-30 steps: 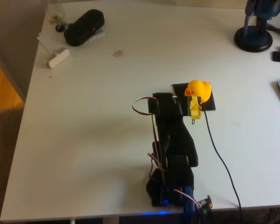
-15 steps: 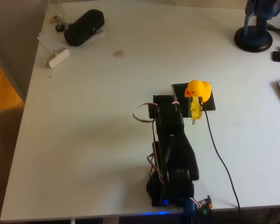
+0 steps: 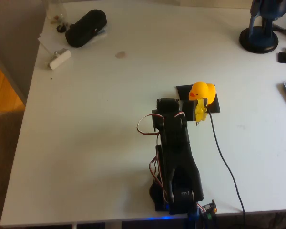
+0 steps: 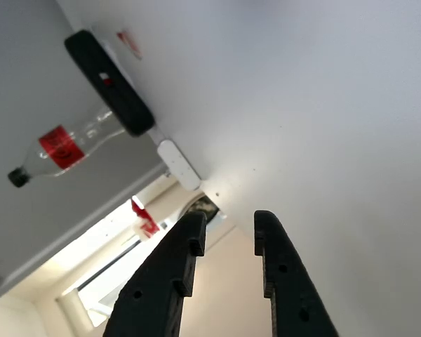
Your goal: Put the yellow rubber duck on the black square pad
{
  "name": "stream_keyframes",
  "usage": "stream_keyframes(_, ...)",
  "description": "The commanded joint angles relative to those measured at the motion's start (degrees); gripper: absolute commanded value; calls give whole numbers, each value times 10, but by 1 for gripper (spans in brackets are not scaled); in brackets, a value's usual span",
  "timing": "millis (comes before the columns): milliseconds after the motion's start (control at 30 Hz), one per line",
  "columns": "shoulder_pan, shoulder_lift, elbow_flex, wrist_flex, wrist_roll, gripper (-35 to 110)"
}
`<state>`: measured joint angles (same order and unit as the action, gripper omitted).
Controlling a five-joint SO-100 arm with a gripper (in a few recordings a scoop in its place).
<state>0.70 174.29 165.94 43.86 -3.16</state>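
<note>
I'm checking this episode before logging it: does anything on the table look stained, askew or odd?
A small flat red-and-white object lies on the white table near the black oblong case. Otherwise nothing stands out: the yellow rubber duck sits upright on the black square pad.

In the overhead view, the black arm's upper joint was drawn back toward the bottom edge of the picture, over the base. The red and white wire loop (image 3: 145,125) at its left side was carried lower on the table (image 3: 86,143).
</note>
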Motion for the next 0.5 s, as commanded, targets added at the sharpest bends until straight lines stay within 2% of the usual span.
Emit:
stream_keyframes(0, -4, 11, 4, 2, -8, 8)
stream_keyframes(467, -5, 4, 5, 3, -13, 8)
